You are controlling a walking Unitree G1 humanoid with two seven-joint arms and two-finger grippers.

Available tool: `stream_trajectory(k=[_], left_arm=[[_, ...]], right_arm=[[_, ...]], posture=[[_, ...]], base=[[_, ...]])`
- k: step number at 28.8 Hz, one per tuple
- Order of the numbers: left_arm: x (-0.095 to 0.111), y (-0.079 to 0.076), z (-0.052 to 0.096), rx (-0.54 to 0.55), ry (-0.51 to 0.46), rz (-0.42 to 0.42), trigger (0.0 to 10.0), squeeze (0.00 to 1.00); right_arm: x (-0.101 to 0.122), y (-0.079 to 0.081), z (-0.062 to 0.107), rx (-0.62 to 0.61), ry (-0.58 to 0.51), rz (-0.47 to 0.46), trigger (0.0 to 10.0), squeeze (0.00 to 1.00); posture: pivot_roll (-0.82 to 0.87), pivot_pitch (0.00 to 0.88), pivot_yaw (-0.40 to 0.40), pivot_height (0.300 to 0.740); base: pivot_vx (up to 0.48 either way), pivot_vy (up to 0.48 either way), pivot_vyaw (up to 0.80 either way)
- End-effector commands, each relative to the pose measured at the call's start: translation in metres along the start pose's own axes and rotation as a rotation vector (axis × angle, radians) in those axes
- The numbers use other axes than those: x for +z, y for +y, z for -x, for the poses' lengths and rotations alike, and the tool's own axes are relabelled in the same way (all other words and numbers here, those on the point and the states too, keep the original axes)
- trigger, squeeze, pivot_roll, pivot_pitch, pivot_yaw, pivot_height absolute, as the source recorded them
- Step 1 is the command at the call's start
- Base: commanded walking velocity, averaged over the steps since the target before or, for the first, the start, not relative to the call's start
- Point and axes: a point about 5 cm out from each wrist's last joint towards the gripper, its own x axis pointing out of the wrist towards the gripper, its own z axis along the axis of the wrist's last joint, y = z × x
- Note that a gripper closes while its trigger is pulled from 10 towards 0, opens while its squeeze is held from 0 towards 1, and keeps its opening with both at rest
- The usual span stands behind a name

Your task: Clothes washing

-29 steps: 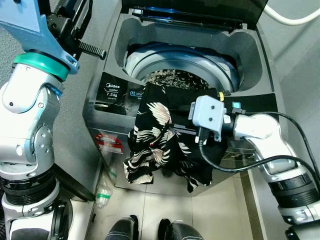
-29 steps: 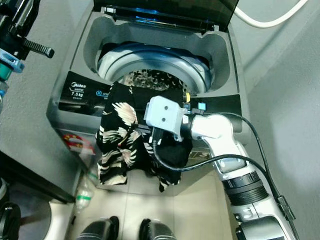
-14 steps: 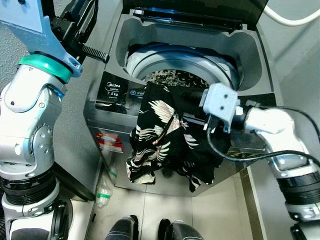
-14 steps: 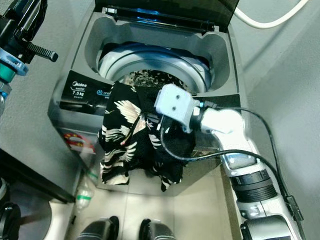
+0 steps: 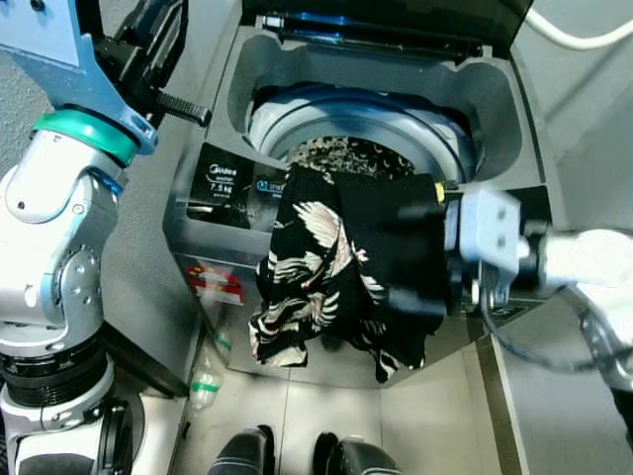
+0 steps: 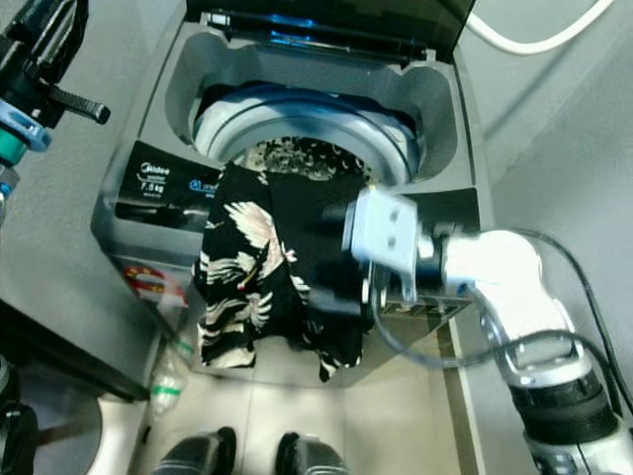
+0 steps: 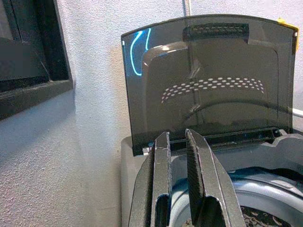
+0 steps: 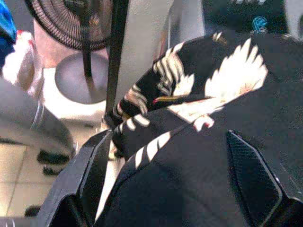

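- Half in, half out: that's my read on the load. One black garment (image 5: 341, 272) with white bird prints hangs over the washer's (image 5: 223, 233) front edge, most of it dangling down the front panel toward the floor, its top hem just over the drum's rim.
- Nearest us, the robot's own feet (image 5: 297, 453) stand on pale floor tiles (image 5: 445, 416), and a plastic bottle (image 5: 204, 381) lies by the washer's lower left corner.
- The right gripper (image 8: 175, 175) is right at the cloth! In its wrist view the two black fingers (image 8: 253, 177) are spread wide with the garment bunched between them, not yet pinched.
- In the head view the right arm (image 6: 495, 287) comes in from the right at control-panel height, blurred.
- Inside the drum (image 5: 356, 134), a patterned piece (image 5: 346, 153) already lies at the bottom, so some laundry looks loaded.
- Left to do, I'd judge: grab the hanging garment, lift it clear of the edge, drop it in, then shut the lid (image 7: 208, 75), which stands upright at the back.
- The left gripper (image 7: 182, 189) is held high beside the washer's left rear corner, fingers nearly together with a thin gap, holding nothing.
- Farther off: a grey textured wall (image 7: 94, 142), a dark window frame (image 7: 28, 47), a white hose (image 5: 579, 35) behind the washer, and a standing fan (image 8: 78, 28) on the floor.
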Motion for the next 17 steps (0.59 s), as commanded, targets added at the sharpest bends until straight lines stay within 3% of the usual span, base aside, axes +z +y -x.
stream_trajectory(k=[1,8,17], left_arm=[[-0.003,0.000,0.001,-0.002,0.012,0.000,10.0,0.00],[-0.001,0.002,0.000,0.006,0.008,-0.002,10.0,0.00],[0.000,0.003,0.000,0.007,0.006,-0.001,10.0,0.00]], right_arm=[[-0.004,0.003,-0.004,0.010,0.039,0.038,10.0,0.00],[-0.015,-0.017,-0.015,-0.190,0.083,0.118,10.0,0.00],[-0.016,-0.013,-0.021,-0.242,0.068,0.117,10.0,0.00]], posture=[[0.03,0.130,0.013,0.740],[0.04,0.128,0.012,0.740],[0.04,0.125,0.013,0.740]], base=[[0.000,0.000,0.00],[0.000,0.000,0.00],[0.000,0.000,0.00]])
